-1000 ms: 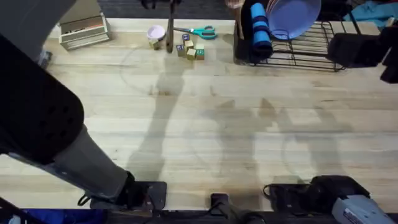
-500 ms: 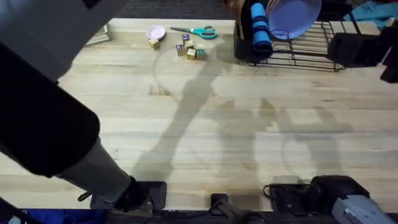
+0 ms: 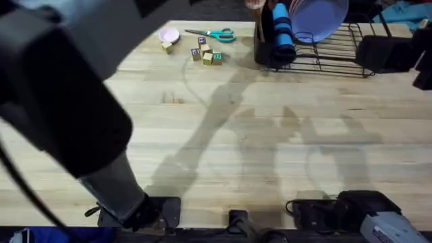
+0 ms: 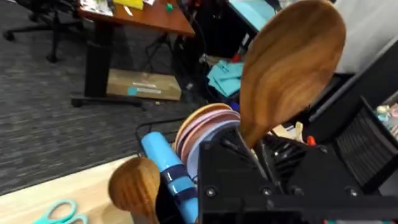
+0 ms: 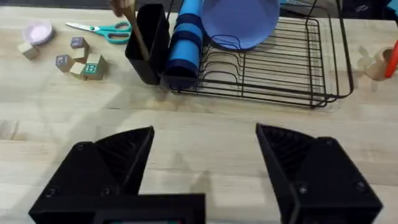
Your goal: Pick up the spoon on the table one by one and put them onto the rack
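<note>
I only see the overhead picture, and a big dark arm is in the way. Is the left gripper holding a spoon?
Observer: Yes. The left wrist view shows the left gripper shut on a wooden spoon, bowl pointing up.
Operator: Is any spoon in the rack?
Observer: Yes, another spoon stands in the black utensil holder at one end of the rack.
Operator: What about the right gripper?
Observer: The right gripper is open and holds nothing, above the table.

The left arm (image 3: pixel 67 115) is seen large, dark and blurred over the table (image 3: pixel 270 148). At the far edge, the rack (image 3: pixel 324 54) is seen, with teal scissors (image 3: pixel 214 34) and small blocks (image 3: pixel 206 55) beside it.
</note>
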`<state>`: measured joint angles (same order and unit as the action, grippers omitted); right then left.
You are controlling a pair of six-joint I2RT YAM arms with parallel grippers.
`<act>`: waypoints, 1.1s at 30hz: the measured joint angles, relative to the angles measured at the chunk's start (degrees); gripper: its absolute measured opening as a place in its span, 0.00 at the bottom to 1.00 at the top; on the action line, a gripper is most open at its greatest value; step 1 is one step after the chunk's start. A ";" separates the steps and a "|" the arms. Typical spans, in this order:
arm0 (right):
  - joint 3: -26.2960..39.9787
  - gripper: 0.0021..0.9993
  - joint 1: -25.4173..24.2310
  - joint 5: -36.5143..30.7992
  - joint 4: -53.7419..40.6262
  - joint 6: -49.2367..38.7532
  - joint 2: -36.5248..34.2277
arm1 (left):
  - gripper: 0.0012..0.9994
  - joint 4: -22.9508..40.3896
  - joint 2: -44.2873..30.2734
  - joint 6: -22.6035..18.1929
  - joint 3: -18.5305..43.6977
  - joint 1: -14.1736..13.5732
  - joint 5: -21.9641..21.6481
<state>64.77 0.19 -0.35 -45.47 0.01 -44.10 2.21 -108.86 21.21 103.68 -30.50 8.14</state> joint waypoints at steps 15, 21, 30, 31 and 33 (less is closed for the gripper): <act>0.00 0.99 0.00 0.01 0.21 0.00 0.00 | 0.04 3.15 -10.77 -0.01 0.00 -0.85 -0.22; 0.00 0.99 0.00 0.02 0.23 0.00 0.00 | 0.04 9.56 -11.21 -0.01 0.00 -0.85 -0.24; 0.00 0.99 0.00 0.00 0.26 0.00 0.00 | 0.04 16.25 -11.19 0.00 0.49 -0.85 -0.66; 0.00 0.99 0.00 0.02 0.26 0.00 0.00 | 0.04 16.57 -11.19 0.00 0.67 -0.85 -0.67; 0.00 0.99 0.00 0.02 0.26 0.00 0.00 | 0.08 17.06 -11.19 -0.02 0.88 -0.85 -0.82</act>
<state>64.77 0.19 -0.34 -45.21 0.01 -44.10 19.27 -120.05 21.19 104.56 -31.35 7.32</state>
